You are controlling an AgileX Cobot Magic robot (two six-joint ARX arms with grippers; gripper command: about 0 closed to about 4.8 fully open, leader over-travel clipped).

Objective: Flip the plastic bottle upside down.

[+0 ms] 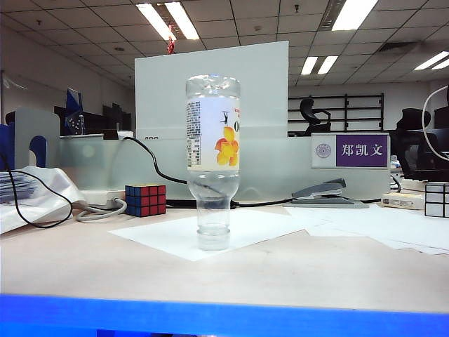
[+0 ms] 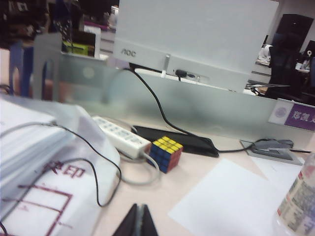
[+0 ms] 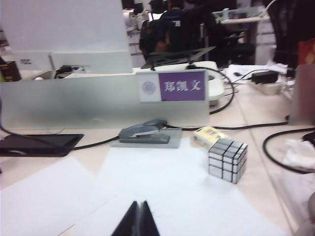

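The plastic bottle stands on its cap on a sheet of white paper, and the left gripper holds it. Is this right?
Not quite. The plastic bottle does stand on its cap on the white paper, but nothing holds it: the exterior view shows it alone, and the left gripper is shut and empty.

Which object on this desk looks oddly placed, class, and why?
The plastic bottle stands upside down on its cap on a white sheet of paper, base in the air, free of support. Both grippers are shut and clear of it: the left gripper near the Rubik's cube, the right gripper over paper.
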